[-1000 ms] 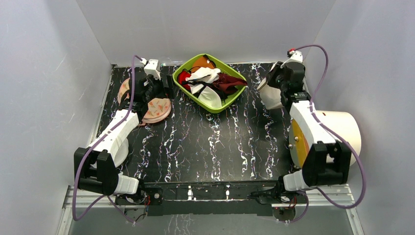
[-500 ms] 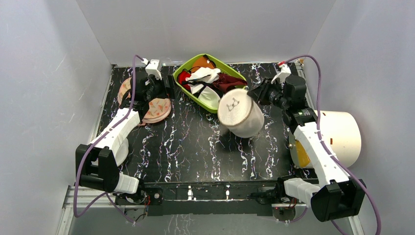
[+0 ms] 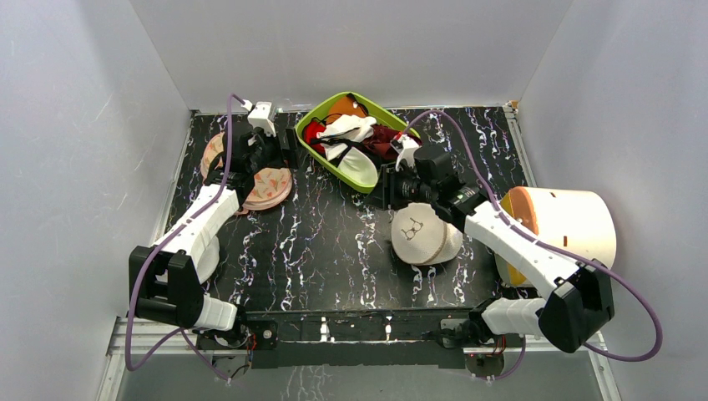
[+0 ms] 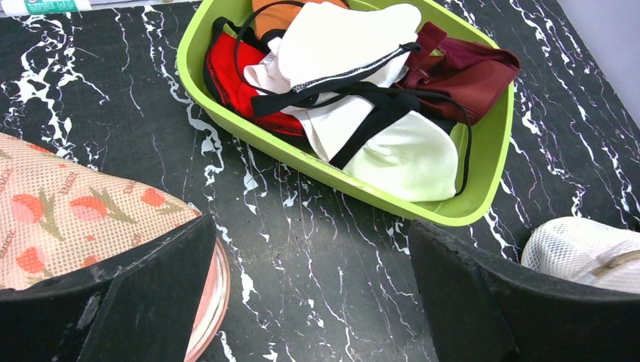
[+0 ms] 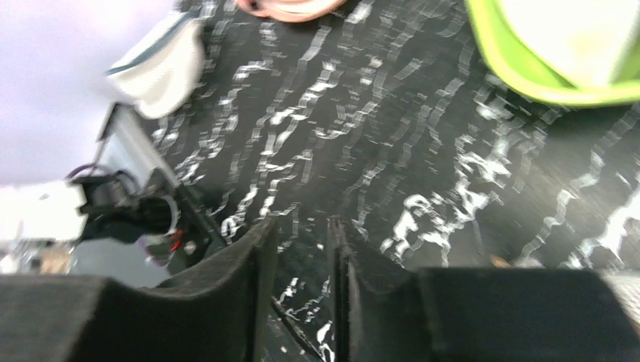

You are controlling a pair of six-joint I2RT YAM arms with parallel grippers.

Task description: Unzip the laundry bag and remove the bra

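Reading anything off these things is hard. The laundry bag (image 3: 427,244) bears only a small black glasses-like mark (image 3: 415,225) on its lid. The peach case (image 3: 269,185) has tiny lettering among its fruit print (too small to make out, even from the left wrist).

The bag lies flat on the black marbled desk (image 3: 334,242), lid up, near the green bin (image 3: 301,134) and partly under the right forearm. Half a second ago it hung tilted in the air from the right pincer (image 3: 386,187), close to the bin. That arm has since swung toward the middle, and the bag has come down.

The right pincer now sits just beyond the bag with its pads drawn nearly together. Only a narrow slit is left, and nothing is nipped there. The left pincer (image 3: 280,154) stands wide apart over the peach case's edge, as before.
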